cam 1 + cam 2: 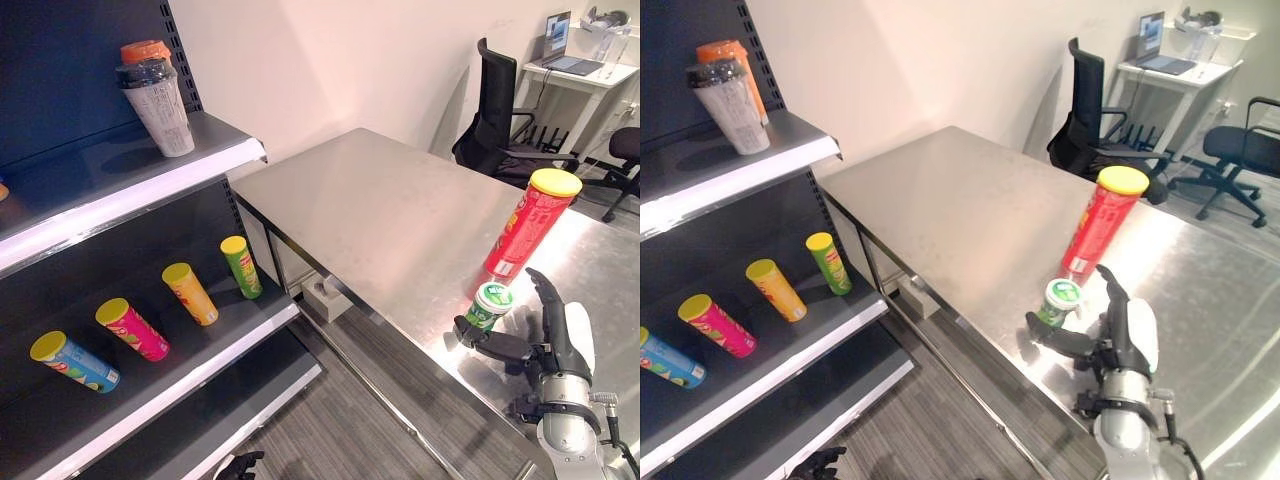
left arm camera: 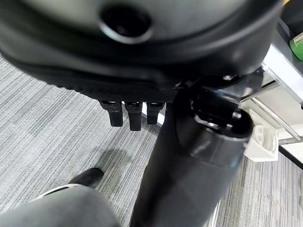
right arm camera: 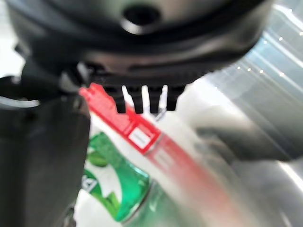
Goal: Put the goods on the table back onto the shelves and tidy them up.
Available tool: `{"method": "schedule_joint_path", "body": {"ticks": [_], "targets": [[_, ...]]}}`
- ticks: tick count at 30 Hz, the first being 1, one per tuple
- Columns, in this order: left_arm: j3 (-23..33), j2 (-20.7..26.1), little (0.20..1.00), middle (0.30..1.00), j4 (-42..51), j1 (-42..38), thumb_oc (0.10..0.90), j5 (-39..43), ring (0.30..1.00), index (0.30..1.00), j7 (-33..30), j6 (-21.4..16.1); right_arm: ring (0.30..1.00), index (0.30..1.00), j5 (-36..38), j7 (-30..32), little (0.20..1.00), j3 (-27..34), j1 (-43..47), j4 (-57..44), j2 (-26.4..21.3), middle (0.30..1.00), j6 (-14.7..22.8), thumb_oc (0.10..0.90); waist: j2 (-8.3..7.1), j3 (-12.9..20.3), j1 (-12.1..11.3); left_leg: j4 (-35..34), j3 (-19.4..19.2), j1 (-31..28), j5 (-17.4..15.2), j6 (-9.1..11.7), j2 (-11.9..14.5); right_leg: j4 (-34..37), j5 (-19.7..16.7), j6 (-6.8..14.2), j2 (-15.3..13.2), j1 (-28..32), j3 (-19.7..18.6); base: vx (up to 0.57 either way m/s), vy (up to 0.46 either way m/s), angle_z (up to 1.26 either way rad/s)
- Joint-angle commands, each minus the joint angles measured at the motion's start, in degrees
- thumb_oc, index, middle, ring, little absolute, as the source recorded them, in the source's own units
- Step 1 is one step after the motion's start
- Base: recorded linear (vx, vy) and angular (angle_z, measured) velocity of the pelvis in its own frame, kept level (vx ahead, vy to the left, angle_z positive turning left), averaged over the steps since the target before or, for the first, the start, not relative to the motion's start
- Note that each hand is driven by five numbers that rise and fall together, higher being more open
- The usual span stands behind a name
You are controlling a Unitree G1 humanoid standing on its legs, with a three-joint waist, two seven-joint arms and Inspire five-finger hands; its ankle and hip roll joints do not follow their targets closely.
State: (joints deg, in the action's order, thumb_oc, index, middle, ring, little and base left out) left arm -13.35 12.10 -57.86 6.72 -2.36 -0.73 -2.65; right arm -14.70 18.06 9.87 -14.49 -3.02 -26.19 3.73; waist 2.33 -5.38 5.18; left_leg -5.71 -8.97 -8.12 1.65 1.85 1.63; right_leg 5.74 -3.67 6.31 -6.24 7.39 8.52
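A small green can (image 1: 491, 302) with a white and green lid stands near the front edge of the steel table (image 1: 380, 210). Just behind it stands a tall red can (image 1: 530, 225) with a yellow lid. My right hand (image 1: 555, 345) is open on the table around the green can, thumb reaching to the can's near side and straight fingers beside it. The right wrist view shows the green can (image 3: 113, 184) and the red can (image 3: 137, 127) just past the fingers. My left hand (image 1: 240, 466) hangs low over the floor, fingers relaxed.
The shelf unit stands at the left. Its middle shelf (image 1: 200, 350) carries several standing cans: green (image 1: 241, 266), orange (image 1: 190, 293), pink (image 1: 133, 329), blue (image 1: 75, 362). A wrapped cup (image 1: 160, 105) stands on the upper shelf. An office chair (image 1: 495, 115) and a white desk (image 1: 575, 70) are behind the table.
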Motion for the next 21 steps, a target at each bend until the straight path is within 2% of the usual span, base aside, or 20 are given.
{"method": "schedule_joint_path", "body": {"ticks": [1,4,5,6,21], "targets": [[0.44,3.68,0.900,0.900,-1.36,-4.76,0.800,-0.65,0.900,0.900,-0.61,-2.23,0.900,0.900,0.59,3.17,0.900,2.85,9.18,-1.21,-2.36,0.900,3.35,0.800,-1.67,0.92,-1.95,0.71,-1.81,-2.04,-5.07,1.84,2.31,-0.74,1.45,3.97,-3.53,0.28,1.83,0.01,-0.005,0.04],[0.49,3.69,0.900,0.900,-1.39,-4.64,0.800,-0.68,0.900,0.900,-0.59,-2.21,0.865,0.865,0.62,3.22,0.865,2.79,9.33,-0.94,-2.44,0.865,3.29,0.776,-1.70,0.88,-2.03,0.71,-1.73,-1.96,-5.05,1.88,2.31,-0.74,1.48,3.94,-3.51,0.27,1.83,0.00,-0.002,0.04],[0.62,3.66,0.900,0.900,-1.57,-4.56,0.800,-0.67,0.900,0.900,-0.65,-2.20,0.392,0.392,0.65,3.16,0.392,2.77,9.40,-0.82,-2.49,0.392,3.24,0.461,-1.68,0.90,-2.13,0.71,-1.72,-1.91,-5.00,1.91,2.32,-0.74,1.49,3.91,-3.50,0.31,1.93,0.00,0.001,0.04],[0.63,3.64,0.900,0.900,-1.55,-4.52,0.800,-0.66,0.900,0.900,-0.67,-2.21,0.300,0.300,0.68,3.12,0.300,2.73,9.47,-0.91,-2.42,0.300,3.26,0.400,-1.67,0.93,-2.14,0.71,-1.71,-1.90,-4.99,1.92,2.32,-0.74,1.48,3.91,-3.50,0.31,1.97,0.00,0.000,0.00],[1.52,3.53,0.900,0.900,-1.89,-4.40,0.800,-0.50,0.900,0.900,-0.92,-2.14,0.300,0.300,0.63,2.61,0.300,4.00,8.47,-1.82,-2.63,0.300,3.22,0.400,-1.86,0.92,-2.00,0.71,-1.73,-1.79,-4.95,2.02,2.42,-0.74,1.40,3.91,-3.39,0.16,2.11,0.00,0.000,0.00]]}}
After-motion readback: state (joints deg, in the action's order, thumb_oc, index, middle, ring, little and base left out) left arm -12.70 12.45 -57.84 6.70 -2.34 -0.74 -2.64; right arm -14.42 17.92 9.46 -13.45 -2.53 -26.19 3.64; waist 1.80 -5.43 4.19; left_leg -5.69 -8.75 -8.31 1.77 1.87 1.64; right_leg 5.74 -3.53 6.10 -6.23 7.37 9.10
